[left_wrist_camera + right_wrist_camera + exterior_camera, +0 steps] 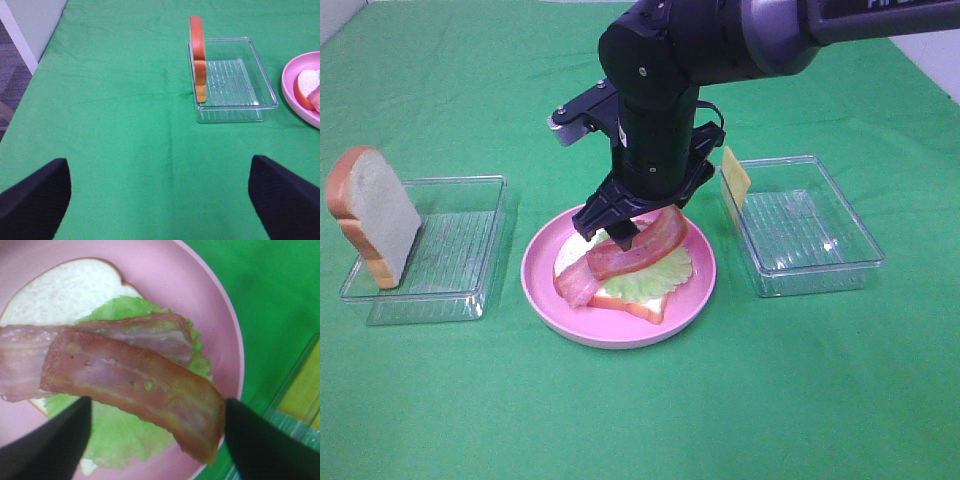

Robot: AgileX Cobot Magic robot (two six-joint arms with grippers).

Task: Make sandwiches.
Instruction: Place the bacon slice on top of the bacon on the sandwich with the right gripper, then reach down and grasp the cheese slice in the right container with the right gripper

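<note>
Two grippers, both spread wide.
My right gripper [157, 410] points down over the sandwich [638, 285] on the pink plate [542, 290], astride the top bacon strip [135, 385]; my left gripper [160, 192] hangs high over cloth [125, 125].

The desk [640, 430] is covered all over by a green cloth [470, 90], faintly creased. Three things sit directly on the cloth in a row, each apart from the next: a clear plastic tray [460, 300] on the left, a round pink plate [542, 290] in the middle, and a second clear tray [865, 262] on the right.
</note>
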